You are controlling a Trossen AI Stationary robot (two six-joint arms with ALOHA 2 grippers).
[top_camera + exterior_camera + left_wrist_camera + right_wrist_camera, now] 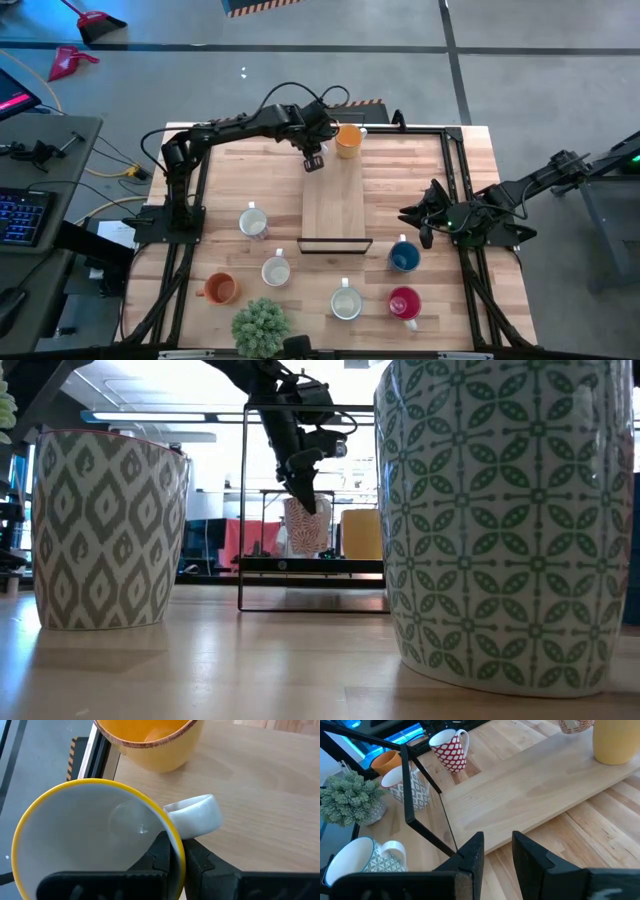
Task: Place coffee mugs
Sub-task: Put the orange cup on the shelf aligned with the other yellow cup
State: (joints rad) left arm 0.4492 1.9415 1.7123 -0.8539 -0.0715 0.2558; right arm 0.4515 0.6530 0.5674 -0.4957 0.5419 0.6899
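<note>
Nearest mugs: a green leaf-patterned mug (500, 520) and a grey diamond-patterned mug (108, 528) stand close to the low camera on the counter (420, 180), not yet placed.
Raised board: a long wooden shelf board (333, 205) on a black wire frame runs down the middle of the counter; its near end is bare.
Placed so far: one yellow mug (348, 140) stands at the far end of the board.
Mug in hand: the left claw (314, 160) is clamped on the rim of a yellow-rimmed white mug (92, 840), just left of the yellow mug, at the board's far end; whether it already rests on the board cannot be told.
Left on the counter: six mugs, namely white ones (253, 221) (276, 271) left of the board, an orange one (220, 289) near left, a white one (345, 303), a red-pink one (404, 302) and a blue one (404, 257) to the right.
Right claw: the right claw (496, 851) waits part-open and holds nothing, at the right side of the counter.
Bystander: a green spiky plant ball (261, 326) sits at the near edge.
Progress: early, by judgement; one mug set, a second arriving, six to go.
</note>
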